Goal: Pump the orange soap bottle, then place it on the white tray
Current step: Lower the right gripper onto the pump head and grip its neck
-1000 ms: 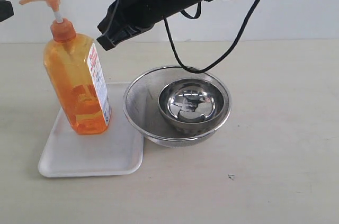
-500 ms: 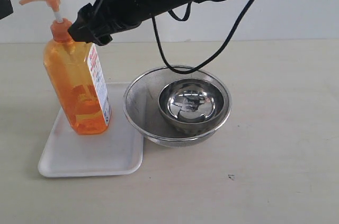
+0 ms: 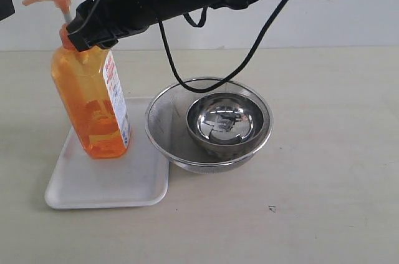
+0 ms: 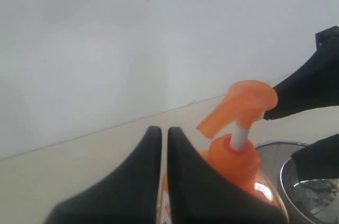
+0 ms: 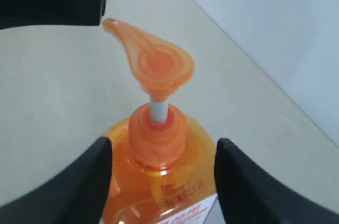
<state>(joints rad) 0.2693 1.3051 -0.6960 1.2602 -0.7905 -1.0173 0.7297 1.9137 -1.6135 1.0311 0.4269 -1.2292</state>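
Orange soap bottle (image 3: 90, 105) stands upright on the white tray (image 3: 106, 192) at the desk's (image 3: 324, 201) left, pump head (image 5: 153, 62) raised. Right gripper (image 5: 161, 147), reaching across from the right, is open with a jaw either side of the bottle's collar, likely to steady it; contact unclear. Left gripper (image 4: 163, 131) is closed, empty, near the pump head, probably placed to press it.

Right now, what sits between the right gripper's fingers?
The orange soap bottle: its orange collar stands between the fingers of the right gripper, with a gap on each side. The right wrist view shows it.
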